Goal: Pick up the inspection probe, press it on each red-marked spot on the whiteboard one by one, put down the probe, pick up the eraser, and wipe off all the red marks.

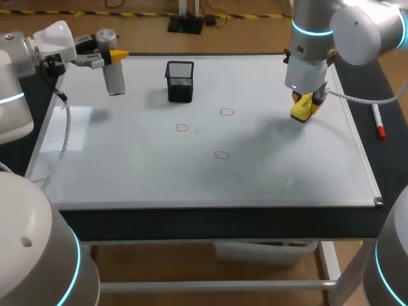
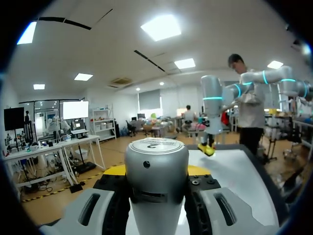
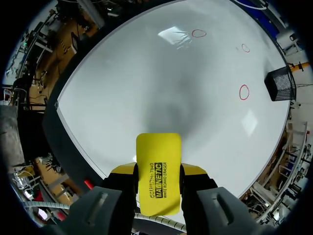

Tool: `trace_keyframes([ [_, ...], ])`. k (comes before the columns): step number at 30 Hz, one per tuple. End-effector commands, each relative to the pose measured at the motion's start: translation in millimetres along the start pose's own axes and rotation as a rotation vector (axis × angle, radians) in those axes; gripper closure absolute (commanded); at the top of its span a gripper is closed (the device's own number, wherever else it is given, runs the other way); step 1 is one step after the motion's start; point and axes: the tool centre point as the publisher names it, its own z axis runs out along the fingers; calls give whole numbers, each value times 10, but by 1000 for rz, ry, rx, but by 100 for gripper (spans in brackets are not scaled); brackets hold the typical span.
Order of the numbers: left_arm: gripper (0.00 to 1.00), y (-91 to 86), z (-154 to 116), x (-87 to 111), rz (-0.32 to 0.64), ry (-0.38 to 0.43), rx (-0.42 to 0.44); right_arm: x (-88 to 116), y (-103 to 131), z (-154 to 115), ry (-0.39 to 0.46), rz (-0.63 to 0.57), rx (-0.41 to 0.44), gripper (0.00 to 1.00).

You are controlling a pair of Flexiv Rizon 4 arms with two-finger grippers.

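**Yellow eraser [image 3: 159,147] gripped, three red rings to wipe**

The eraser is pinched between both fingers of my right tool [image 1: 306,105], its free end poking out ahead of the tips over the whiteboard [image 1: 127,172]. I cannot tell whether it touches the surface.

All three rings lie ahead of this tool, well apart from it. The nearest ring [image 1: 227,112] comes first, the second ring [image 1: 221,154] sits off to one side, and the farthest ring [image 1: 182,127] is beyond both.

Wiping looks like a later step. I'd lay the eraser's face flat just short of the nearest ring, hold even pressure, and sweep right across each ring rather than dab.

The mesh cup [image 1: 180,81] stands near the farthest ring, so strokes should end before it.

My left tool [image 1: 113,57] is clamped on the probe [image 1: 115,81], not yet set down. It is far beyond the rings from the right tool and clear of the sweep.
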Motion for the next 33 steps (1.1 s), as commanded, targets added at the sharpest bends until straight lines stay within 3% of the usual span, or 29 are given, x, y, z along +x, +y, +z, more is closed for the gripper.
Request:
trace_keyframes([
  [1, 100, -12, 22, 123, -24, 20, 14, 7, -2, -15, 2, -1, 3, 100],
  [19, 100, 24, 519, 1098, -68, 250, 82, 7, -2, -15, 2, -1, 3, 100],
  [27, 100, 77, 793, 1381, -45, 334, 79, 7, -2, -15, 2, -1, 3, 100],
  [33, 100, 158, 929, 1473, -37, 374, 94, 7, -2, -15, 2, -1, 3, 100],
])
